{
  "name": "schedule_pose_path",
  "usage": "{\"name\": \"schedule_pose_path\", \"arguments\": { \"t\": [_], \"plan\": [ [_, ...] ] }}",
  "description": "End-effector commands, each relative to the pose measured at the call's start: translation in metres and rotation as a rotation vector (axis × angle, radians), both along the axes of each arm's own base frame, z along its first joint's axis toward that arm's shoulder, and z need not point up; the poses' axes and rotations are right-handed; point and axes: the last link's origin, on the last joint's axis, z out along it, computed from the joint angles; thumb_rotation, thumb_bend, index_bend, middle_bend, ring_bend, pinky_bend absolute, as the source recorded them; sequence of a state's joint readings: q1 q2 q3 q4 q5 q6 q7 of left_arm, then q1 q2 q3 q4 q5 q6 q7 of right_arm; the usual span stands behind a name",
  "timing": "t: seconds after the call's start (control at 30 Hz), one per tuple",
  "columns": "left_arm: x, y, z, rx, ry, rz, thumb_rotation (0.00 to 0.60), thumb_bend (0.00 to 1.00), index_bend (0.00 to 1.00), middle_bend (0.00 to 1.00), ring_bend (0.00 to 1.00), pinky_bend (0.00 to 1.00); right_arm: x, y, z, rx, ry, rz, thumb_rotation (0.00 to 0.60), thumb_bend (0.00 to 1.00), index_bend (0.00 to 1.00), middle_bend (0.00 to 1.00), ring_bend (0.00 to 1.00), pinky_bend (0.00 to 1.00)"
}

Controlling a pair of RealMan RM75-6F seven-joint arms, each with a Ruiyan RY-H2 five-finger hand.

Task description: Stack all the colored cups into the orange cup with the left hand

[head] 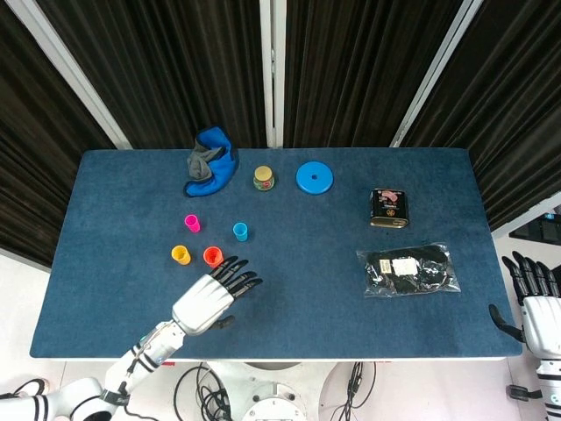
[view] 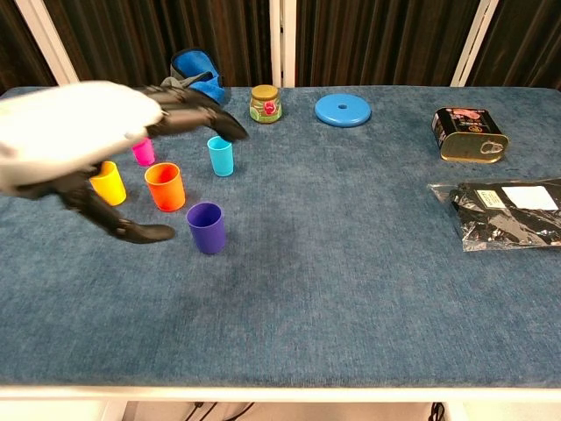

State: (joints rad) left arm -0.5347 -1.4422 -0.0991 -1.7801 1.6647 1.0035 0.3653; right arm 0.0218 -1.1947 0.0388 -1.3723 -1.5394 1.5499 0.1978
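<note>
While no cup has yet been lifted, the left hand (head: 213, 296) hangs over the near-left part of the table (head: 333, 289), fingers spread and holding nothing, with the thumb (view: 131, 231) set apart below as if to take a cup between thumb and fingers. Its fingertips lie above the purple cup (view: 207, 227), which the head view hides beneath them; the chest view shows that cup standing free, just right of the thumb. The orange cup (view: 165, 186), the base of the stack, stands upright just beyond, flanked on the left by the yellow cup (view: 109, 183); the pink cup (view: 142, 150) and cyan cup (view: 220, 155) stand farther back. All five are apart and open end up, so each can be dropped into the next. Judged from this layout, purple is the likely first pick, being nearest the hand. The right hand (head: 535, 303) rests off the near-right table edge, fingers apart and empty, clear of a task assigned to the other arm. A blue cloth (head: 210, 162), a jar (head: 263, 178), a blue disc (head: 314, 177), a tin (head: 388, 208) and a black packet (head: 408, 269) lie elsewhere, well away from the cups.
</note>
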Motion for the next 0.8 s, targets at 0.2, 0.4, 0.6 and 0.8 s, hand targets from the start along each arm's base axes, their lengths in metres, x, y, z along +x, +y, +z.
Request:
{"name": "schedule_pose_path", "arguments": {
  "t": [0.2,0.4,0.6,0.8],
  "plan": [
    [0.011,0.025,-0.027,0.001,0.099,-0.030,0.600,0.22,0.17,0.16,0.01,0.07,-0.003,0.004,0.003,-0.006,-0.006,-0.002,0.600,0.28,0.00,0.00,0.00,0.00],
    [0.002,0.029,-0.035,0.010,0.175,-0.032,0.600,0.22,0.19,0.18,0.01,0.07,-0.006,0.003,0.005,-0.010,-0.008,-0.006,0.600,0.28,0.00,0.00,0.00,0.00],
    [-0.005,0.035,-0.039,0.006,0.206,-0.005,0.600,0.22,0.20,0.20,0.01,0.06,-0.006,0.001,0.004,-0.004,-0.010,-0.001,0.600,0.28,0.00,0.00,0.00,0.00],
    [-0.016,0.041,-0.045,0.007,0.259,0.020,0.600,0.23,0.23,0.23,0.01,0.06,-0.006,0.000,0.004,-0.003,-0.010,-0.002,0.600,0.28,0.00,0.00,0.00,0.00]
  ]
}}
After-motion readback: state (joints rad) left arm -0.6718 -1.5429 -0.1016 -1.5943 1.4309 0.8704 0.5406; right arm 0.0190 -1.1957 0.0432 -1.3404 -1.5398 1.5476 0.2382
